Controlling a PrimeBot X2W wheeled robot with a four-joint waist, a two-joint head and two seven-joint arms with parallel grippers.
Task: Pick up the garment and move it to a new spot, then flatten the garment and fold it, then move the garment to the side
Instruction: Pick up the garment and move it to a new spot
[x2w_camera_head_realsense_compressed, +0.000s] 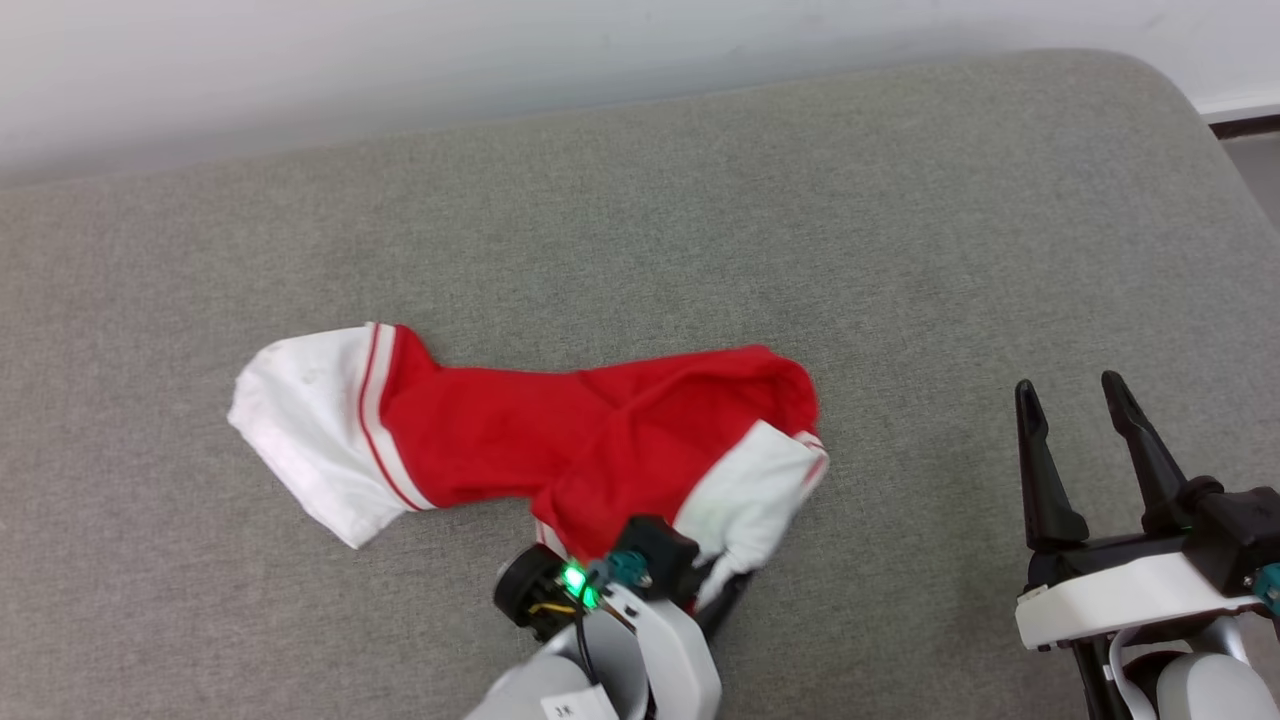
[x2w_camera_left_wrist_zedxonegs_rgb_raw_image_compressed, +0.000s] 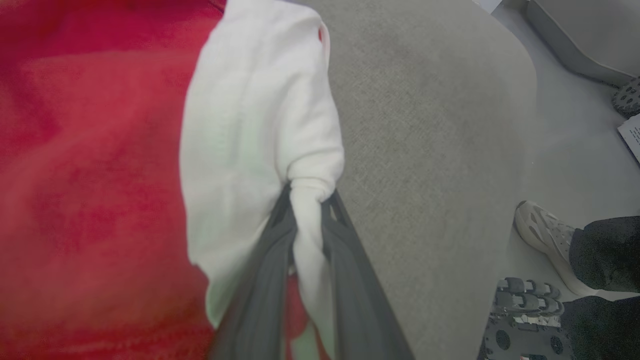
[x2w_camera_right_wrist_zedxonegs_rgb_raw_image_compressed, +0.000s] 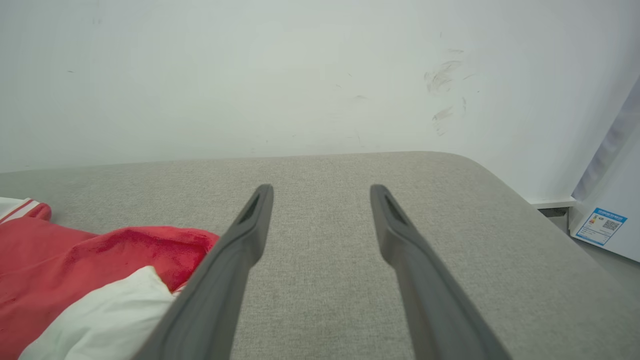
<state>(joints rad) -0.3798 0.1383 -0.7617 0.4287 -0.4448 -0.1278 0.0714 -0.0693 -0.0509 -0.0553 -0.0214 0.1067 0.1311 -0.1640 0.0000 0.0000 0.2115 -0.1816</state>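
One garment (x2w_camera_head_realsense_compressed: 520, 440) lies crumpled on the grey padded surface (x2w_camera_head_realsense_compressed: 900, 250), near me. I judge it light, limp and prone to sag; hems and shoulders suit gripping. My left end effector (x2w_camera_left_wrist_zedxonegs_rgb_raw_image_compressed: 310, 197) is clamped on one of its two white sleeves (x2w_camera_left_wrist_zedxonegs_rgb_raw_image_compressed: 260, 125); the right end effector (x2w_camera_head_realsense_compressed: 1068, 385) stands apart, empty.

Left fingers (x2w_camera_left_wrist_zedxonegs_rgb_raw_image_compressed: 260, 300) close together in a tight pinch; right fingers (x2w_camera_head_realsense_compressed: 1042, 470) wide apart.

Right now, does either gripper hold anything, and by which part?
The left gripper pinches the shirt by a bunched fold of its white sleeve. The right gripper is open and holds nothing.
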